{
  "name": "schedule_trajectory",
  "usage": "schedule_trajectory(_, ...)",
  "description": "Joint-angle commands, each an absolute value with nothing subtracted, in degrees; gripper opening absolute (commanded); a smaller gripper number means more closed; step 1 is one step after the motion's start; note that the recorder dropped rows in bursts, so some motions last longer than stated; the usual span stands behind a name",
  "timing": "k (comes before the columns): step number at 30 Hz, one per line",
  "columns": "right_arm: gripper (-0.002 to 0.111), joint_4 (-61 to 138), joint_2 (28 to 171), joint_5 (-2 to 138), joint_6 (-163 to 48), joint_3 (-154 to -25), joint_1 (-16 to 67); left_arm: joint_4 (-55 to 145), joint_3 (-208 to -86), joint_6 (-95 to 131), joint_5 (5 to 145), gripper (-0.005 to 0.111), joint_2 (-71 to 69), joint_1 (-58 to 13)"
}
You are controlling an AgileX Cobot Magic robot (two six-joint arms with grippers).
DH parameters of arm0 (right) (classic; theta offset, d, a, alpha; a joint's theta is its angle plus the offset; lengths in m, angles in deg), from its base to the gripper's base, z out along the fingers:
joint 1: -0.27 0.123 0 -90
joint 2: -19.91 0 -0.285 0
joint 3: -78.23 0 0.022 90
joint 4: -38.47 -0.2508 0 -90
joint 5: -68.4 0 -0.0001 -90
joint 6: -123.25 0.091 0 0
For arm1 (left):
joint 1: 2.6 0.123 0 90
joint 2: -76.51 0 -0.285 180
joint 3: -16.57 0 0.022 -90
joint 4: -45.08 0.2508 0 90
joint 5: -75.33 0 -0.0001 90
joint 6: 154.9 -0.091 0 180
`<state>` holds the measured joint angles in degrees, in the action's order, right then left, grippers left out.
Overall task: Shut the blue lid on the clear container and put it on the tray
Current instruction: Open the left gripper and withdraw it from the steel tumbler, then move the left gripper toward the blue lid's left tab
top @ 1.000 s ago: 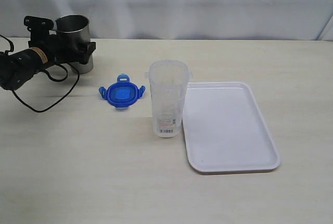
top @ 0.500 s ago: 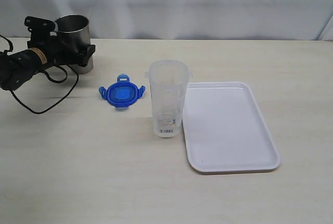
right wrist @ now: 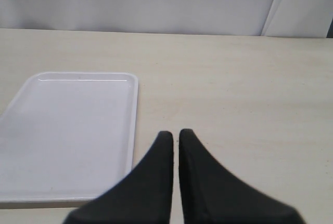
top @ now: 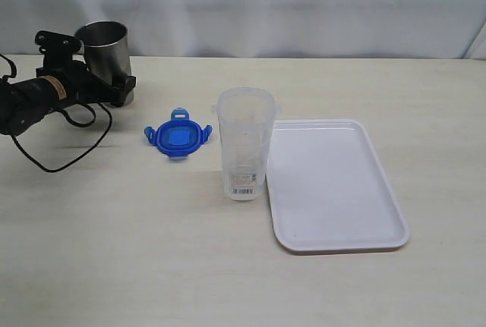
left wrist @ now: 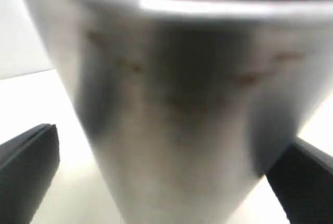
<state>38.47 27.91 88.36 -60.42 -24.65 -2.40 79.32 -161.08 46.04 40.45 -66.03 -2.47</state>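
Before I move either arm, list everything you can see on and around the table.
Blue lid: one, bright blue, flat on the table between the metal cup and the clear container.
Clear container: one, transparent, upright, open-topped, beside the tray's left edge.
Tray: one, white, right of centre, nothing on it.
Metal cup: one, grey, far left rear.
Table: one, pale wood grain.
Backdrop: one, white, behind the table.
Left arm: one, black, far left, jaws spread either side of the metal cup.
Right jaws: one pair, black, shut, over the table near the tray.
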Motion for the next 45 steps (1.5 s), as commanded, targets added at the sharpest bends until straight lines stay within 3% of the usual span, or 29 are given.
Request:
schedule_trajectory(1, 0.004, 38.5, 27.7, 88.2, -60.4, -24.6, -2.3, 78.9, -159.0, 44.3, 36.8, 0.104, -65.4, -2.4)
schedule_trajectory(21, 0.004, 38.5, 27.7, 88.2, -60.4, -24.6, -2.3, 73.0, -137.7, 40.3, 32.5, 0.104, -51.2, -2.4)
schedule_trajectory(26, 0.004, 38.5, 27.7, 88.2, -60.4, -24.6, -2.3, 73.7, -129.7, 51.4, 33.2, 0.104, -43.1, -2.4)
schedule_trajectory(34, 0.004, 38.5, 27.7, 88.2, -60.4, -24.6, -2.3, 110.5, -124.6, 79.6, 34.5, 0.104, -29.7, -2.4)
schedule_trajectory(39, 0.004, 38.5, 27.7, 88.2, -60.4, -24.6, -2.3, 119.2, -124.6, 90.4, 22.8, 0.104, -26.6, -2.6)
schedule_trajectory(45, 0.004, 38.5, 27.7, 88.2, -60.4, -24.6, -2.3, 131.7, -124.8, 113.7, 30.0, 0.104, -26.5, -2.6)
